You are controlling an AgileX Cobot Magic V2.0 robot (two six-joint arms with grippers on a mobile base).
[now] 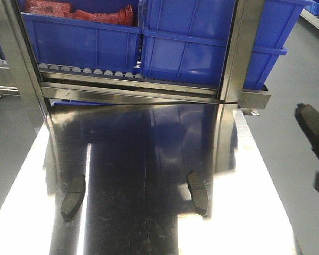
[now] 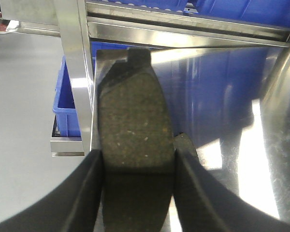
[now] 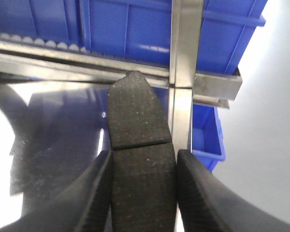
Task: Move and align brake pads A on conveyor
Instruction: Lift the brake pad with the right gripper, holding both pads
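**A:** What has the left claw (image 2: 137,163) got?

**B:** It pinches a pad (image 2: 134,126) by its long edges, one finger (image 2: 89,193) on each side. The pad's tab points far, toward the rack (image 2: 183,29). It is held up in the air, nearer than the steel post (image 2: 77,72). It is well clear of the table.

**A:** Anything close to it?

**B:** A dark rough piece (image 2: 186,145) shows just beside the finger on the right, mostly hidden.

**A:** And the right claw (image 3: 142,164)?

**B:** It is pressed onto a grooved pad (image 3: 137,121) in the same way, gripping the long edges. The groove runs across the pad's face just beyond the fingertips. This pad is held up in the air off the table's right edge, nearer than the right post (image 3: 183,48), and a blue bin (image 3: 208,140) sits lower down past the edge.

**A:** What does the front view show?

**B:** Two more pads lie flat on the table, well apart. The near-left pad (image 1: 73,197) and the mid-right pad (image 1: 198,192) both run roughly near to far. Blue bins (image 1: 191,48) fill the rack at the far side. A dark shape (image 1: 312,125) hangs at the right edge, off the table, and it is the right claw with its pad.
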